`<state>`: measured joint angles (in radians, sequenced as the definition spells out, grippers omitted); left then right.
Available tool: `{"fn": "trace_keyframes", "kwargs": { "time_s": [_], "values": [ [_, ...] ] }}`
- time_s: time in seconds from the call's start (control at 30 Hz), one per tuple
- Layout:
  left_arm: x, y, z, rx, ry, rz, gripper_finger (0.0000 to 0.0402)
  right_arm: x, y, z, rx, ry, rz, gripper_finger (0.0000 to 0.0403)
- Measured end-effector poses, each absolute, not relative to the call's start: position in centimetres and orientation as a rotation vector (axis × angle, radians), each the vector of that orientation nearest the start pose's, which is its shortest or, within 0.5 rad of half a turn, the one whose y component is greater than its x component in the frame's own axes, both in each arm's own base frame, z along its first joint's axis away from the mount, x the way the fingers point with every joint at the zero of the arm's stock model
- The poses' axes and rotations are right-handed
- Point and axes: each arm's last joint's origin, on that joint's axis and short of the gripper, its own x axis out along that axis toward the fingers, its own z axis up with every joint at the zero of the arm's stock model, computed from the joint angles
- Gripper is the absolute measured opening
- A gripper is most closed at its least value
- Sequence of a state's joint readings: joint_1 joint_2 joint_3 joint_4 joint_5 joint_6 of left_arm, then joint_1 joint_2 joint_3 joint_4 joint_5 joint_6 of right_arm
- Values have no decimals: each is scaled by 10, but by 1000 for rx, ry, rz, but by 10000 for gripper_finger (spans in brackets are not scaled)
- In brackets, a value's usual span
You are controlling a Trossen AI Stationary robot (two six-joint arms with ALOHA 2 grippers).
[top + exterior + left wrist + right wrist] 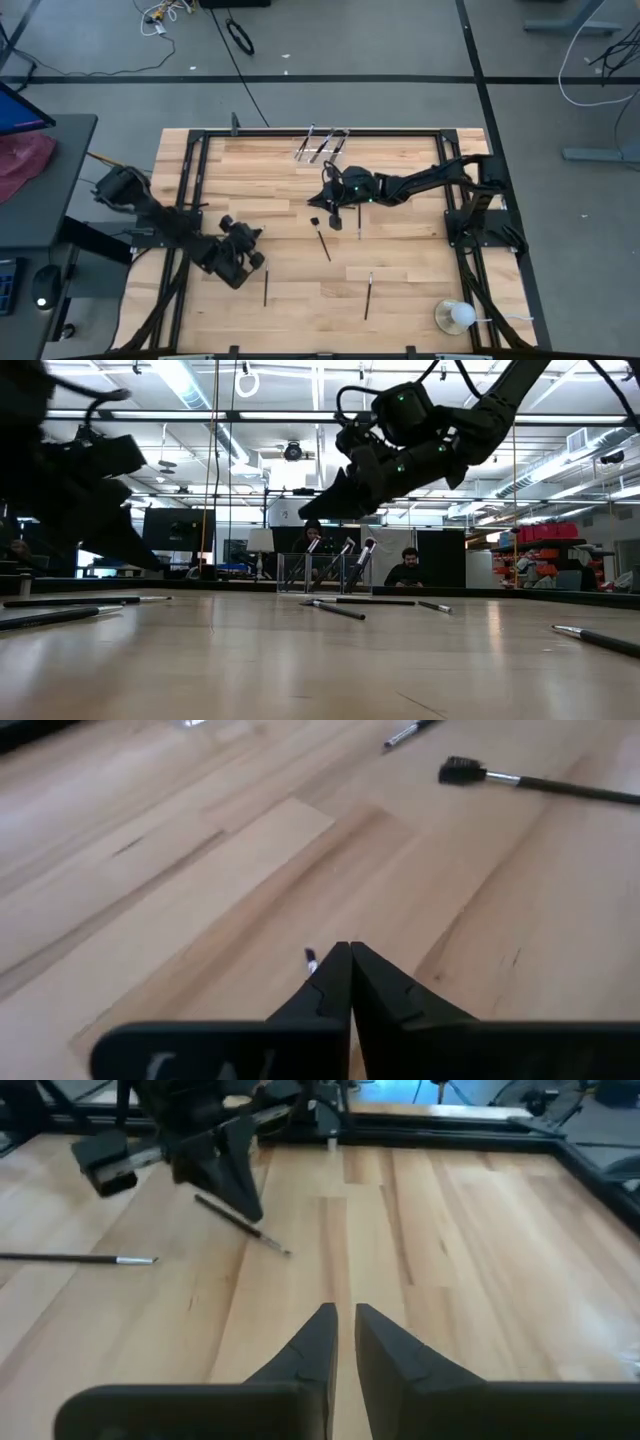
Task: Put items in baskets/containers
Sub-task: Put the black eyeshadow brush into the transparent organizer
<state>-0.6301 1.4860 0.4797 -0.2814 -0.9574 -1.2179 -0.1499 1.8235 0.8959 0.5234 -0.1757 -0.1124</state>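
Left gripper (252, 262), fingers pressed together near a brush (311, 960) tip: nothing held, so nothing to lift yet toward the clear holder (322, 146), upper centre.

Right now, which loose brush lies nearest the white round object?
The brush just left of the white round object in the high view; the other loose ones lie farther.

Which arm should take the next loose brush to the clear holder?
Probably right: the right gripper hovers mid-table beside a thin black makeup brush, nearest the clear plastic holder at the far edge. The left gripper sits farther away.
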Motion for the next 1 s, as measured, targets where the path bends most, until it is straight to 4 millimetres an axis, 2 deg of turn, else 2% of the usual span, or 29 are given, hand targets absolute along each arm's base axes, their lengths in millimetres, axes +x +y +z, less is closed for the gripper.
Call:
{"fn": "trace_keyframes", "kwargs": {
  "time_s": [0.13, 0.27, 0.4, 0.53, 0.7, 1.0],
  "values": [
    [179, -97, 122, -244, 597, 678, 48, 369, -49, 149, -42, 421, 53, 41],
    [173, -102, 125, -207, 698, 585, 118, 369, -49, 149, -43, 418, 53, 41],
    [166, -105, 117, -155, 748, 592, 185, 371, -50, 153, -50, 373, 49, 41],
    [162, -109, 103, -140, 767, 635, 215, 371, -50, 154, -52, 361, 49, 41],
    [158, -115, 85, -162, 736, 705, 196, 371, -50, 155, -46, 357, 47, 41],
    [146, -124, 69, -258, 649, 745, 79, 371, -50, 155, -36, 352, 45, 41]
  ]
}}
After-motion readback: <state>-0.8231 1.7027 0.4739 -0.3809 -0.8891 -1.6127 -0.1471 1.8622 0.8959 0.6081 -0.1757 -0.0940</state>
